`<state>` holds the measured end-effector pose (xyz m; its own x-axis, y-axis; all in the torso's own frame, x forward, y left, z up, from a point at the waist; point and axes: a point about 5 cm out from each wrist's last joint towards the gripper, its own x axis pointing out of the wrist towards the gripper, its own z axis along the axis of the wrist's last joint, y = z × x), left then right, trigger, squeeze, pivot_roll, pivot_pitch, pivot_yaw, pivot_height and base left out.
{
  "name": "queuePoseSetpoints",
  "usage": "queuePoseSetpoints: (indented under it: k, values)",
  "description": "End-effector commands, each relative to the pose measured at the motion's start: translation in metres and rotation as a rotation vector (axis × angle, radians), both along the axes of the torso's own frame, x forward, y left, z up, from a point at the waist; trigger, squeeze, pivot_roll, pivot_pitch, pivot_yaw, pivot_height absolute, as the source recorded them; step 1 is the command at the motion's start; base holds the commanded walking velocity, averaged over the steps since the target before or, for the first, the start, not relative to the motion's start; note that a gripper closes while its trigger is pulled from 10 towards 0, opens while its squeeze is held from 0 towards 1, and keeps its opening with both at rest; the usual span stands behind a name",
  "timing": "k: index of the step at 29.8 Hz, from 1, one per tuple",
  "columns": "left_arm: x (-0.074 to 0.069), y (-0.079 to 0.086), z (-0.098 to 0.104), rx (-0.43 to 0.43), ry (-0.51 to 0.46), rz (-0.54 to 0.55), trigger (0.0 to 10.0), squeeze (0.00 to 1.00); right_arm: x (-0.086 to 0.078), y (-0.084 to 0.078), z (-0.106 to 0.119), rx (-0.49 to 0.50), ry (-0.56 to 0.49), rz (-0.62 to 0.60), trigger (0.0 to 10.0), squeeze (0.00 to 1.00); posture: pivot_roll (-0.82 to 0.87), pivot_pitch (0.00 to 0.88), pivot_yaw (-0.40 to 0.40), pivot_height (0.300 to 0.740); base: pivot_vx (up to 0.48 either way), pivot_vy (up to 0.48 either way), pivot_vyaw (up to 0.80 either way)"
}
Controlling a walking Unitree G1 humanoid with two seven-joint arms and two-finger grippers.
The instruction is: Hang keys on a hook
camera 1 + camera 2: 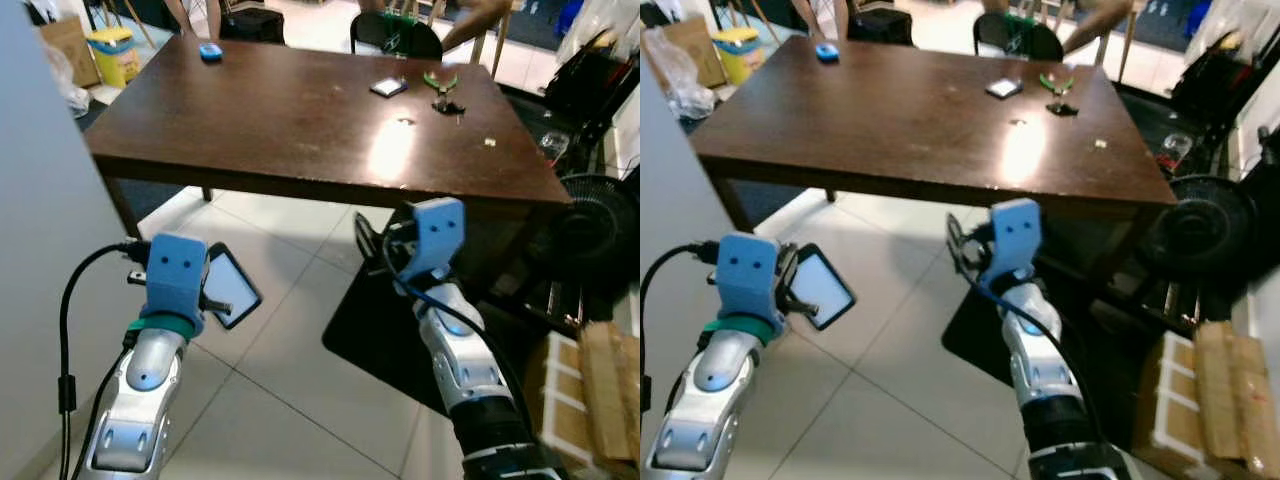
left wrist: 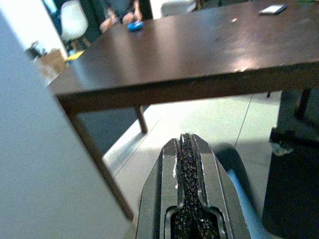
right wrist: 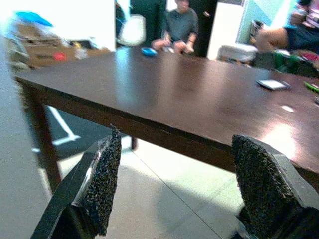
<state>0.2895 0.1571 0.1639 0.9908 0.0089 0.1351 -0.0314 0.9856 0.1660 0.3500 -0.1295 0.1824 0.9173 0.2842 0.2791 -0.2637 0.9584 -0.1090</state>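
Far ahead of the right gripper (image 3: pixel 174 184), near the table's (image 1: pixel 300 120) far right corner, lie the keys (image 1: pixel 447 105) with a green tag, touching nothing held. A small white card (image 1: pixel 388 87) sits just beside them, a blue object (image 1: pixel 210 52) well apart at the far left. The right gripper hangs in front of the near edge, higher than the table top, fingers spread wide and empty. The left gripper (image 2: pixel 188 149) hangs beside it, fingers pressed together.

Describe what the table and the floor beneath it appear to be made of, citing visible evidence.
Table: probably dark brown wood or veneer with a semi-gloss finish, since light glares off its top. Floor: pale glazed tiles, judging by the grout lines.
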Motion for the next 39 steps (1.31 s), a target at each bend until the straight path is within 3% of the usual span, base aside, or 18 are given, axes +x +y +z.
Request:
queuePoseSetpoints:
  k: [1, 2, 4, 8, 12, 18, 29, 39]
  values:
    - [0.000, -0.014, 0.007, -0.037, 0.014, -0.060, 10.0, 0.00, 0.001, -0.003, 0.018, -0.012, -0.066, -0.017, 10.0, 0.00, -0.05, 0.039, 0.053, 0.740, 0.000, 0.000, 0.78]
    - [0.000, -0.014, 0.007, -0.037, 0.014, -0.060, 10.0, 0.00, 0.001, -0.003, 0.018, -0.012, -0.066, -0.017, 10.0, 0.00, -0.05, 0.039, 0.053, 0.740, 0.000, 0.000, 0.78]
    - [0.001, -0.033, 0.026, -0.063, -0.015, -0.140, 10.0, 0.00, 0.001, 0.000, 0.044, -0.001, -0.148, -0.012, 10.0, 0.00, -0.05, 0.039, 0.055, 0.740, 0.000, 0.000, 0.78]
    - [0.001, -0.044, 0.041, -0.064, -0.057, -0.190, 10.0, 0.00, 0.000, 0.004, 0.061, 0.013, -0.201, -0.003, 10.0, 0.00, -0.05, 0.040, 0.057, 0.740, 0.000, 0.000, 0.78]
    - [0.000, -0.048, 0.047, -0.064, -0.076, -0.205, 10.0, 0.00, -0.001, 0.006, 0.068, 0.019, -0.224, 0.003, 10.0, 0.00, -0.05, 0.040, 0.057, 0.740, 0.000, 0.000, 0.79]
    - [-0.002, -0.054, 0.074, -0.082, -0.180, -0.243, 10.0, 0.00, -0.007, 0.013, 0.089, 0.055, -0.290, 0.026, 10.0, 0.00, -0.05, 0.047, 0.062, 0.740, 0.000, 0.000, 0.78]
    - [-0.004, -0.054, 0.082, -0.072, -0.182, -0.246, 10.0, 0.00, -0.009, 0.013, 0.089, 0.057, -0.280, 0.022, 10.0, 0.00, -0.05, 0.051, 0.066, 0.740, 0.000, 0.000, 0.78]
    - [-0.001, -0.055, 0.086, -0.068, -0.199, -0.241, 10.0, 0.00, -0.010, 0.010, 0.086, 0.083, -0.269, 0.014, 10.0, 0.00, -0.05, 0.051, 0.066, 0.740, 0.319, 0.000, 0.08]
